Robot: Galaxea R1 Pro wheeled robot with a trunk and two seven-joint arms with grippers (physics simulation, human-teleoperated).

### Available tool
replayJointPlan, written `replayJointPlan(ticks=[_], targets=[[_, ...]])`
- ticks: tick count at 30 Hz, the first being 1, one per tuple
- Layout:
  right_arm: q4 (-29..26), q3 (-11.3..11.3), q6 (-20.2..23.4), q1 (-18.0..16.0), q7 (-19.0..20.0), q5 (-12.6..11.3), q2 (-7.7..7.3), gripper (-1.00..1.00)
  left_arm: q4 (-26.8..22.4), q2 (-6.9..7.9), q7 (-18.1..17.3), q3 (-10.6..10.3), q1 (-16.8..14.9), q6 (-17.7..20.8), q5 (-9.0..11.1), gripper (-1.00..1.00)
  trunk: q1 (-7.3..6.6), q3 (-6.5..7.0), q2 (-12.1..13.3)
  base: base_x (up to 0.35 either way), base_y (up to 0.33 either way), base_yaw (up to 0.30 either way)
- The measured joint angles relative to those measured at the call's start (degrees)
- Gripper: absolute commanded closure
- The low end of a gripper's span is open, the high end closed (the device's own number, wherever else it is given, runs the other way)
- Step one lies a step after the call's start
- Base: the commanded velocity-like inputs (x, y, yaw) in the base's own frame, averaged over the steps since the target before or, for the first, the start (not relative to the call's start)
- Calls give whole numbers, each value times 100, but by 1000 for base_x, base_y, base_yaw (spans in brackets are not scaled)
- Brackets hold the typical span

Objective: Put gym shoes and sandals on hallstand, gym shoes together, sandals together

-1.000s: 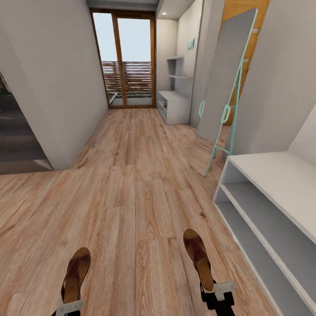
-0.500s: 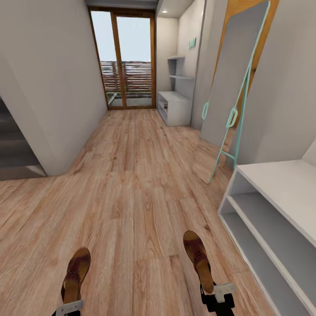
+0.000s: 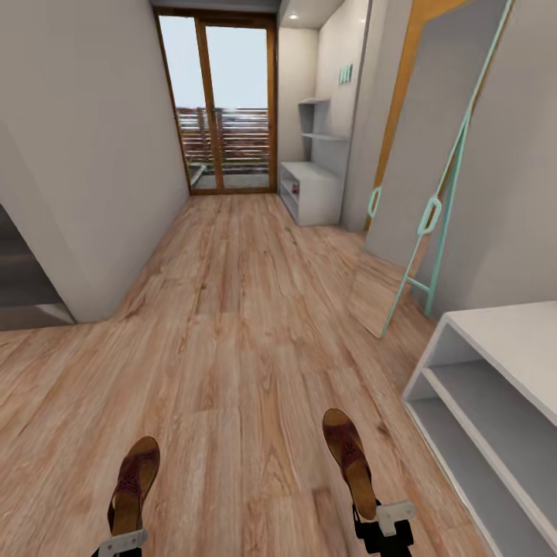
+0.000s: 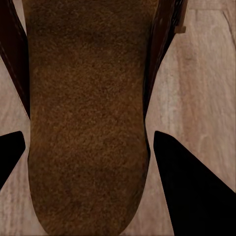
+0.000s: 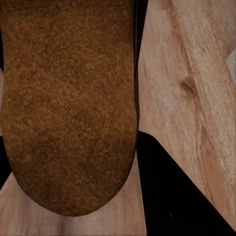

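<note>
Brown leather is carried in both tools: one sandal [image 3: 133, 486] is clamped by its heel in the left tool [image 3: 121, 543], and a second sandal [image 3: 350, 458] is clamped the same way in the right tool [image 3: 384, 520]. Each sandal points forward, away from its tool, above the corridor floor [image 3: 232, 325]. In the left wrist view the tan footbed [image 4: 88, 123] is seen between two dark fingers [image 4: 191, 191], pressed at either side; in the right wrist view the other footbed [image 5: 69, 103] is gripped likewise.

Compared with the earlier head views, the whole picture has shifted, so the camera has moved: the low white shelf bench [image 3: 495, 402] ahead and to the right of the right tool now sits lower and further right, and the leaning mirror [image 3: 433, 155] beyond it appears larger. Both sandals are kept at the same place relative to their tools.

Two sandals are counted, two tools and one mirror. Far ahead, the hallstand [image 3: 313, 189] is seen beside the glass door [image 3: 224, 108].
</note>
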Motion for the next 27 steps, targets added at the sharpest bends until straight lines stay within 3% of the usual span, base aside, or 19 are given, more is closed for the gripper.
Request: replayJointPlan(ticks=[27], targets=[[0,4,2,14,0,1,19,100,108,0,-6,-15,-1,0,0,100,0,0,0,334,117,0]])
